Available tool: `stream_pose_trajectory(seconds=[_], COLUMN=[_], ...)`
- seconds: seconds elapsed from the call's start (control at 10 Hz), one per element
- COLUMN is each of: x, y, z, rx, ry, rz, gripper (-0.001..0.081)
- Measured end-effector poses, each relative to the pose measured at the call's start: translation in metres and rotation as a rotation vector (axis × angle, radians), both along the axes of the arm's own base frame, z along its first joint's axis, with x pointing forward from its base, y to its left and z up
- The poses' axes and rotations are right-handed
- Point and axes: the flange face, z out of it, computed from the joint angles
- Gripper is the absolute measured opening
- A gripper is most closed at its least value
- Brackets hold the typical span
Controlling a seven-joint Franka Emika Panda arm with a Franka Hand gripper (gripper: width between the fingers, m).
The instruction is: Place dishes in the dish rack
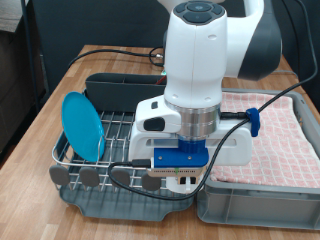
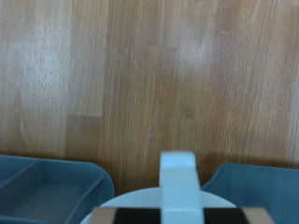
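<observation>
Already standing in the dish rack [image 1: 120, 130]: light-blue plate [image 1: 83, 124]; low over the rack's near edge beside the towel-lined grey bin [image 1: 262, 185]: gripper [image 1: 178, 182], jaws closed on the handle of a white cup; spoon nowhere in sight.

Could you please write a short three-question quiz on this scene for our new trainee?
1. True or false: the blue plate stands on edge in the wire rack.
2. What lines the grey bin on the exterior view's right? A) a pink checked towel B) newspaper C) foil
3. Fill in: the arm's tool hangs over the rack's front edge, between the plate and the ____.

Key: 1 true; 2 A; 3 bin.
</observation>
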Motion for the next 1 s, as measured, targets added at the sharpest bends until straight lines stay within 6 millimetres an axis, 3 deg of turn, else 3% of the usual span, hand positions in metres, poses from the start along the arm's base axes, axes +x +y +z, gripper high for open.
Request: stream_pose_trajectory(seconds=[0.5,0.6,0.7,0.8,0.9,1.0], x=[0.002,0.004,0.006,0.008,0.008,0.008], y=[-0.001,0.001,0.003,0.006,0.01,0.013], z=[0.001,0.006,0.013,0.021,0.029,0.038], rx=[-0.037,-0.048,-0.053,-0.052,-0.049,-0.046], ry=[-0.01,-0.009,0.0,0.02,0.061,0.101], rz=[0.006,0.016,0.025,0.032,0.038,0.043], gripper=[0.0072,0.0272,0.0272,0.046,0.046,0.0624])
